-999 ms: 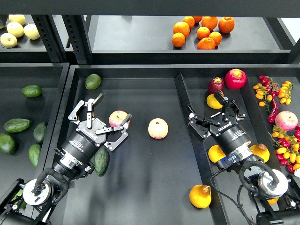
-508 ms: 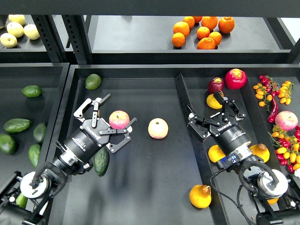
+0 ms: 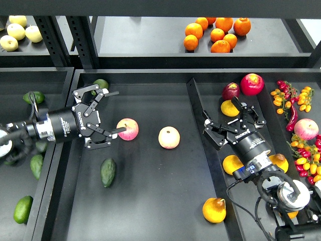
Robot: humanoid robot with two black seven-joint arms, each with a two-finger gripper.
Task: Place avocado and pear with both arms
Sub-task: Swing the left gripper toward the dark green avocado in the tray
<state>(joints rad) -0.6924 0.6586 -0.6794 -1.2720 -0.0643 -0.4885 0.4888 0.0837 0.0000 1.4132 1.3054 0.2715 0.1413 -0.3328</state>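
Observation:
The dark green avocado (image 3: 108, 172) lies in the left part of the centre tray (image 3: 150, 201), with nothing touching it. The yellow-orange pear (image 3: 214, 210) lies at the tray's front right, by the divider. My left gripper (image 3: 113, 112) comes in from the left, open and empty, above and behind the avocado. Its lower finger (image 3: 119, 131) ends at a pink-and-yellow apple (image 3: 129, 128). My right gripper (image 3: 227, 118) is open and empty over the right tray, well behind the pear, with a yellow fruit (image 3: 229, 108) just beyond its fingers.
A second apple (image 3: 169, 137) lies mid-tray. A lighter avocado (image 3: 101, 83) shows behind my left gripper. More avocados (image 3: 36, 165) lie in the left tray. Yellow fruits (image 3: 232, 164), red fruits (image 3: 252, 84) and peppers (image 3: 291, 103) fill the right tray. Oranges (image 3: 215, 32) sit on the back shelf.
My left arm has swung left and back off the avocado, which now lies uncovered. The gripper now points right, near the apple. My right arm has barely moved.

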